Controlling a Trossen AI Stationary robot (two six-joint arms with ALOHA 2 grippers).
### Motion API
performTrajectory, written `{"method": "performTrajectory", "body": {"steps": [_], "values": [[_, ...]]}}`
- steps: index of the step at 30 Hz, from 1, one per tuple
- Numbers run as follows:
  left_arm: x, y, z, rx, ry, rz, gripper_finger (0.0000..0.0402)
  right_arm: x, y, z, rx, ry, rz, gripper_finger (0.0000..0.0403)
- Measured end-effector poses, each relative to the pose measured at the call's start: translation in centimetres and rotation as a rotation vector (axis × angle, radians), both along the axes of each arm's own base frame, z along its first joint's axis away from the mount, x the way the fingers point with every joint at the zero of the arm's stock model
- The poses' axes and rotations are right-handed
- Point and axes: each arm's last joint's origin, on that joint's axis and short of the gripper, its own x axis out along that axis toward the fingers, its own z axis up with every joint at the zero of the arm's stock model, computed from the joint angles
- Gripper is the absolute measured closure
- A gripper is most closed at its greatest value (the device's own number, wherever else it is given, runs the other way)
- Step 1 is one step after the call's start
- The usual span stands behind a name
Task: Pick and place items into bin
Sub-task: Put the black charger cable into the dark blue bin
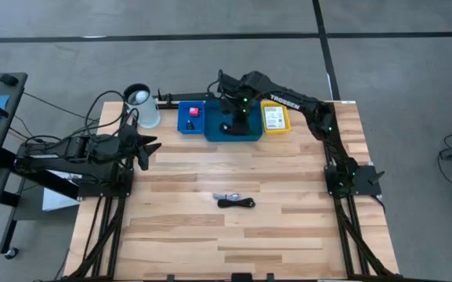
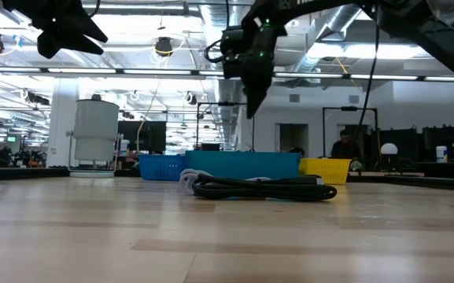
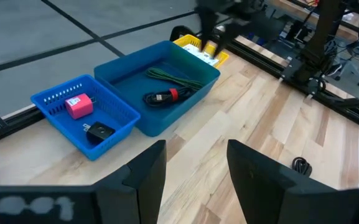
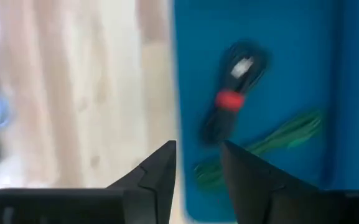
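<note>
Over at the left edge of the worktop, left gripper [image 1: 149,147] just hanging above the wood, fingers [image 3: 145,174] spread with a clear gap and nothing between them. Right by it toward the far left corner, a white cup [image 1: 142,106] standing upright. Next along the far edge, a small blue bin [image 3: 55,102] with a pink-red cube [image 3: 78,106] and a black block [image 3: 99,130] sitting inside, apart from each other. Pressed up against that, a bigger teal bin [image 3: 198,71] holding a black-red cable bundle [image 3: 165,96] and some green ties [image 3: 173,79], the ties lying just beside the bundle. Hovering right above the teal bin, right gripper [image 1: 231,116], fingers [image 4: 157,174] parted a bit and empty, pointing down at the near edge of the bin with the cable bundle and ties in plain sight below. Then a yellow bin [image 1: 275,117] touching the teal one on its right side, white card with green print [image 1: 273,117] lying flat in it. Still out on the bare wood, roughly mid-table and closer to the near edge: a loose black cable [image 1: 236,203] with a small silvery piece [image 1: 226,196] just beside it, well apart from all three bins.
</note>
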Motion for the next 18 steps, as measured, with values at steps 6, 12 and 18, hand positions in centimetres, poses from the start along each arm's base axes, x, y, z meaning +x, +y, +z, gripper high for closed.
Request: {"method": "performTrajectory", "body": {"steps": [6, 12, 18], "values": [[0.0, 0.0, 0.0, 0.000, 0.000, 0.001, 0.0242, -0.2, 3.5, 0.9, 0.073, 0.115, -0.072, 0.0284], [0.0, 0.0, -0.1, -0.004, 0.007, -0.010, 0.0242, 0.8, 9.2, 1.6, 0.123, 0.114, -0.002, 0.0287], [0.0, -0.1, -0.2, -0.019, 0.018, -0.041, 0.0242, 2.4, 14.6, -0.4, 0.106, 0.139, 0.052, 0.0287]]}}
